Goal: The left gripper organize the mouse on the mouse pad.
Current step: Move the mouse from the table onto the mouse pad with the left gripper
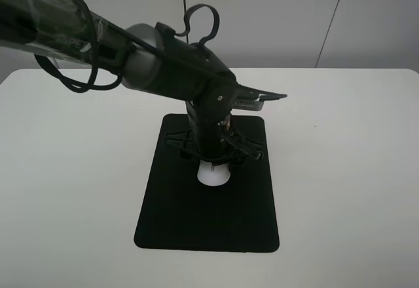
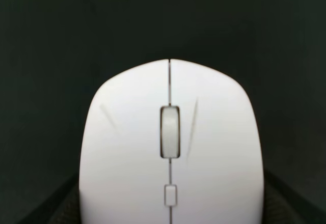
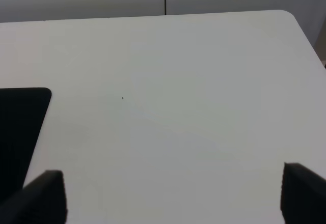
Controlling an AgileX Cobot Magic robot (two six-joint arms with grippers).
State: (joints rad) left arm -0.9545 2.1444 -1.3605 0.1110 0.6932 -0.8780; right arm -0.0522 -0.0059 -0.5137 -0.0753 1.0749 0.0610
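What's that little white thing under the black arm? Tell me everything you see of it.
A small white oval computer mouse, smooth plastic by its look, with a grey scroll wheel in its centre seam and a small button behind. It lies flat on the large matte black mouse pad, near its middle. The black left tool stands over it, dark fingers at both sides; whether they press it is unclear.

The black mouse pad (image 1: 208, 219) lies flat on the white table (image 1: 347, 177). The left arm comes in from beyond the pad's far left corner and its tool (image 1: 213, 162) points down over the pad's far half. The white mouse (image 1: 213, 176) pokes out underneath, near the pad's middle, mostly hidden.
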